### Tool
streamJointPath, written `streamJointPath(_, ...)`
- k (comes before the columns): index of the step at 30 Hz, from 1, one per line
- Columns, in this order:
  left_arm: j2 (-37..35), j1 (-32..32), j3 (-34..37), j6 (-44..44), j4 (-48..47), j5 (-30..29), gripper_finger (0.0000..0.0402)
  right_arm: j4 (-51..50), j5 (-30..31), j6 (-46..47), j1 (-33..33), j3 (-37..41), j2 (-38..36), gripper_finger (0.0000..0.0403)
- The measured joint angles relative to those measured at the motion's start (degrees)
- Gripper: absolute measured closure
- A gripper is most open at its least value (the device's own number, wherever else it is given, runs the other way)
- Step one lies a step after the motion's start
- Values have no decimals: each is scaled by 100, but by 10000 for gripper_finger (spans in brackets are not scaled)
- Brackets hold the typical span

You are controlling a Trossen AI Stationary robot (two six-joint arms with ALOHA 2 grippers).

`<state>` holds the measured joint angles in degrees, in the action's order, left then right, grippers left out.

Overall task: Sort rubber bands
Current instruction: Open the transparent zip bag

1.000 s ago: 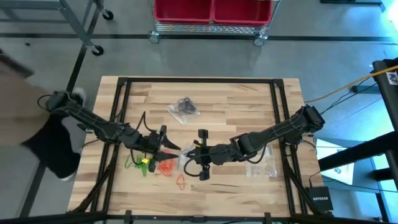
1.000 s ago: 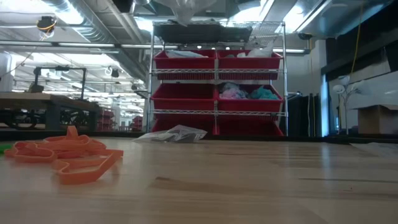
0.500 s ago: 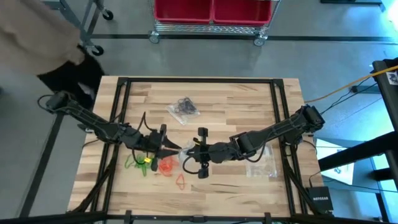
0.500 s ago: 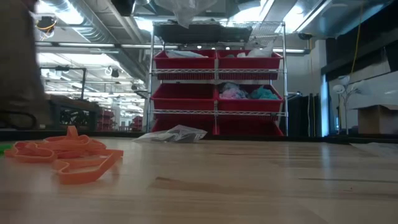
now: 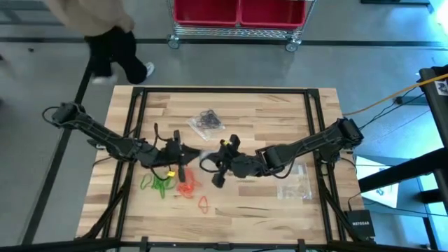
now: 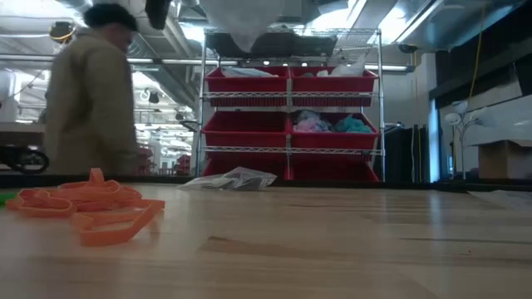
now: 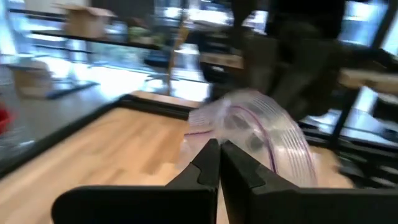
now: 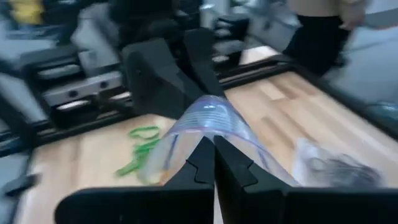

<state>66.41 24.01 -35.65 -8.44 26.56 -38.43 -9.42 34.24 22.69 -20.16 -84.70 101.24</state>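
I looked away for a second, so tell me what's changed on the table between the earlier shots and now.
The left gripper has closed on the clear bag that the right gripper holds shut, so both now pinch it, lifted between them. Both arms shifted slightly toward the table's far side. A person walked past the left side towards the far left corner. The green and orange rubber bands and the other bags stayed put.

Green rubber bands [image 5: 155, 184], orange-red rubber bands [image 5: 186, 187] heaped beside, one orange-red loop [image 5: 204, 204] apart, flat on table
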Motion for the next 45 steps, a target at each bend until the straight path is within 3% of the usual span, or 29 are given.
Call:
streamJointPath(7,4,-23,-1,-46,-126,-926,401,657,511,259,-75,-3,527,403)
streamJointPath(14,-104,0,47,-491,-673,-1036,401,561,824,394,-326,-3,705,403)
streamJointPath(22,-558,-23,252,-621,-938,-1282,401,106,459,414,-599,8,722,403)
streamJointPath(26,-732,-51,252,-564,-934,-674,401,131,598,317,-571,6,722,403)
streamJointPath(33,-730,-44,252,-1015,-1240,1038,397,123,165,-493,-585,6,722,403)
streamJointPath(45,-728,-39,252,-1060,-1700,2172,270,81,-643,-1402,-578,6,419,403)
